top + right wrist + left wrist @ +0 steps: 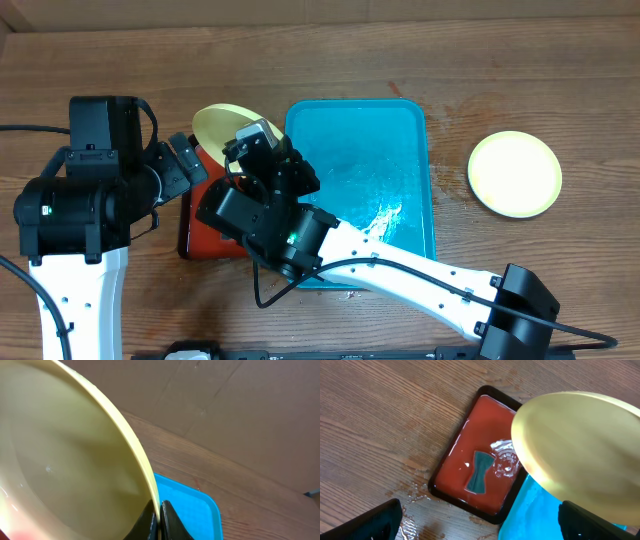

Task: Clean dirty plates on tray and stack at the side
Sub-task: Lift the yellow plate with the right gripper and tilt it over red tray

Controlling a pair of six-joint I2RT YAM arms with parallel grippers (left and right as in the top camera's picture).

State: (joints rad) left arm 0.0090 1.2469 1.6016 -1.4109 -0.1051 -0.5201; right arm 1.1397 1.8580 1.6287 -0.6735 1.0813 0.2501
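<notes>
Overhead view: my right gripper [255, 140] reaches across the blue tray [400, 130] and pinches a pale yellow plate [222, 125] by its rim. The plate hangs tilted in the air at the tray's far left corner, above the far end of a small red tray [200, 240] that lies just beside the blue one. A second plate [514, 174] lies flat on the table [560, 80], well apart to the right of the blue tray. Wet glints show on the blue tray's floor.

Right wrist view: my two fingertips are pressed together on the plate's edge, one on each face.

Left wrist view: my left gripper [485, 525] hovers above the red tray with its jaws spread wide and nothing between them. The plate fills the upper right, over the line where the two trays meet. A teal bow-shaped piece [479, 472] lies in the red tray's shallow water. Drops wet the wood near its corner.
</notes>
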